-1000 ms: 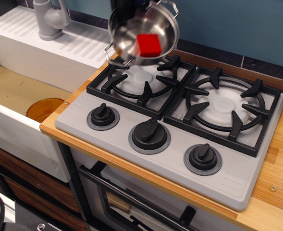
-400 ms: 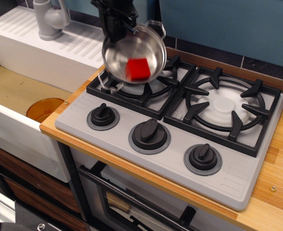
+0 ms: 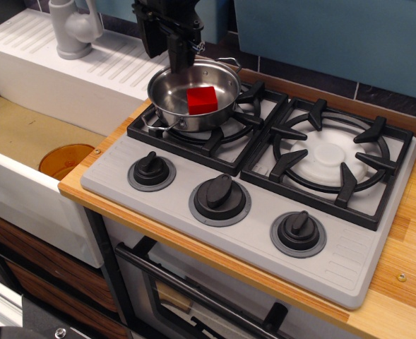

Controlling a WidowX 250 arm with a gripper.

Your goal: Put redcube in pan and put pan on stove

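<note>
The gripper reaches straight down, jaws open at the pan's rear rim.

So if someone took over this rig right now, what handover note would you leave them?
Gripper: at the back rim of the pan; it is open.
Red cube: inside the pan.
Pan: on the left burner grate of the stove, sitting about level, toward the grate's left side.
Done: cube in pan, pan apparently on stove.
Left: lift the arm clear.
</note>
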